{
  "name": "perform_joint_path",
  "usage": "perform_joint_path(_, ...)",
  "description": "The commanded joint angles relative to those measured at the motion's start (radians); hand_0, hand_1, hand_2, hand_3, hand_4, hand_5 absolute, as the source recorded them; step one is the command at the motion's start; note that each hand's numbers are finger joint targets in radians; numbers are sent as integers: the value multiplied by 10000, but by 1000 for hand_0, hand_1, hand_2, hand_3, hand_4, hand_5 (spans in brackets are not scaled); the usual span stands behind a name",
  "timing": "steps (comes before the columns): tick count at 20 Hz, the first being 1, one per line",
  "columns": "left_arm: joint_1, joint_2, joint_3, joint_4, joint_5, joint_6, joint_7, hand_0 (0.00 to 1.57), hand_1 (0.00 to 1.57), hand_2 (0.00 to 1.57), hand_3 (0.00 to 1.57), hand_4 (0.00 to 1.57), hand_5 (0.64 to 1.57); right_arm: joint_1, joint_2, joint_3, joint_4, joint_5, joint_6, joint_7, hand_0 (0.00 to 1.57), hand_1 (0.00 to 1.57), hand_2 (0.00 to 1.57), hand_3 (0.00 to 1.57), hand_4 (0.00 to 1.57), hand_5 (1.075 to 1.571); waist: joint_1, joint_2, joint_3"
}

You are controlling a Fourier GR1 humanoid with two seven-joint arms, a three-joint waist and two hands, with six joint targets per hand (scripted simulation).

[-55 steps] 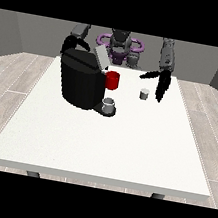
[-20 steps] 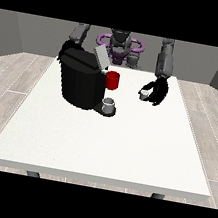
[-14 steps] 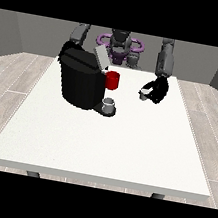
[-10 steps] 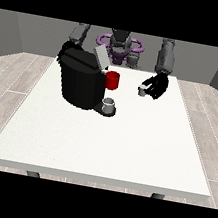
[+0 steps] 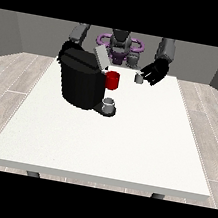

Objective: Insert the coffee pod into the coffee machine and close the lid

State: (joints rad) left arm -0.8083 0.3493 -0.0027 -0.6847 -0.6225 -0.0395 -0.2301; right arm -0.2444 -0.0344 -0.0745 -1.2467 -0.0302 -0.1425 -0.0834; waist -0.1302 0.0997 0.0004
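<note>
- The white surface [image 5: 125, 144] fills most of the view, with the robot [image 5: 120, 44] behind its far edge.
- The black coffee machine [image 5: 80, 80] stands on the far left part, its lid [image 5: 101, 58] tilted up and open; a red part [image 5: 112, 80] sits at its front, and a small grey cup [image 5: 109, 104] rests on its base below.
- The hand at the view's right [image 5: 155, 72] is held above the surface at the far side – fingers curled round the small grey coffee pod [image 5: 139, 78], which is off the surface, right of the machine.
- The hand at the view's left [image 5: 66, 48] is mostly hidden behind the machine – I cannot tell how its fingers lie.
</note>
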Motion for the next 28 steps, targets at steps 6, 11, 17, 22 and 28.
perform_joint_path(6,-411,932,682,262,153,-697,-472,1255,1255,1332,1288,556,1571,380,217,540,-641,64,206,-316,0,0,0,0,489,1571,-625,206,-7)
perform_joint_path(11,-1797,953,1016,71,178,-667,522,1072,1072,1218,1232,520,1571,-194,31,446,-643,-36,372,-177,0,0,0,0,489,1571,-1078,433,-5)
perform_joint_path(17,-2822,1701,1405,248,272,-1140,566,1239,1239,1262,1198,476,1571,-909,-107,399,-809,-168,239,-146,0,0,0,0,508,1571,-1258,1307,-4)
perform_joint_path(22,-3030,719,1158,300,126,-843,1225,1284,1284,1340,1276,519,1571,-1011,66,749,-1202,293,-312,809,0,0,0,0,509,1571,-1565,821,-4)
perform_joint_path(28,-3490,1181,1364,497,-38,-667,1182,1265,1265,1297,1236,485,1571,-776,195,890,-1419,310,-207,371,0,0,0,0,520,1571,-1892,1392,-3)
